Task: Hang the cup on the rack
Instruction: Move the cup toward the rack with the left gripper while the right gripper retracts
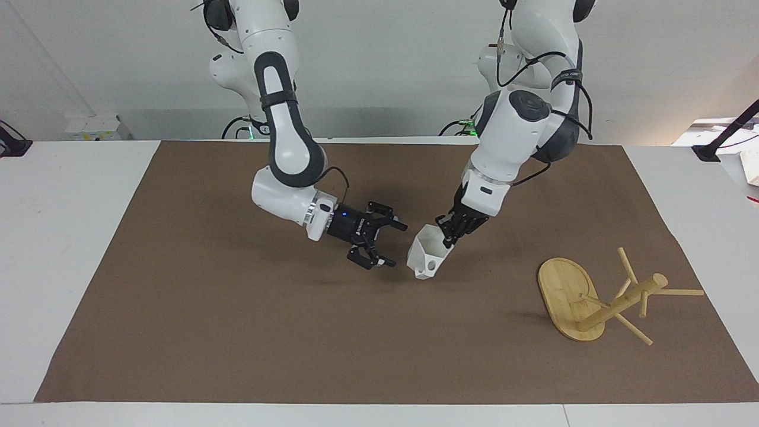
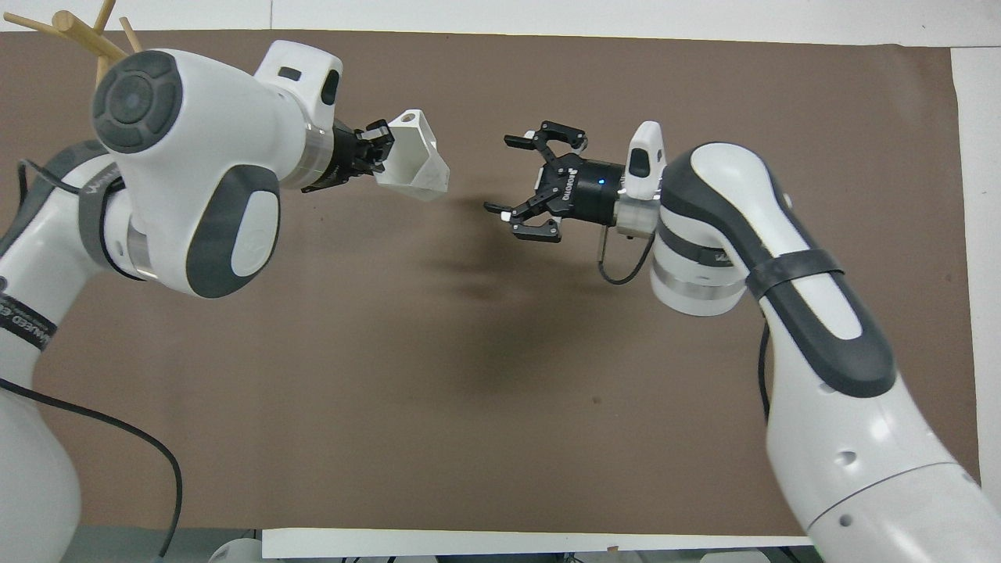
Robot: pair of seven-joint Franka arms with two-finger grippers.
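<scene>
The white faceted cup (image 1: pixel 428 257) hangs tilted in the air over the middle of the brown mat, and my left gripper (image 1: pixel 449 232) is shut on its rim. The overhead view shows the same cup (image 2: pixel 418 160) sticking out from the left gripper (image 2: pixel 381 150). My right gripper (image 1: pixel 396 245) is open beside the cup, a short gap away, with nothing between its fingers; from above, the right gripper (image 2: pixel 500 173) points at the cup. The bamboo rack (image 1: pixel 619 302) stands on its oval base at the left arm's end of the mat. Only the rack's post and pegs (image 2: pixel 78 35) show from overhead.
A brown mat (image 1: pixel 237 332) covers most of the white table (image 1: pixel 71 249). Black clamp mounts sit at the table's two ends, one (image 1: pixel 714 149) by the left arm's end and one (image 1: pixel 12 145) by the right arm's end.
</scene>
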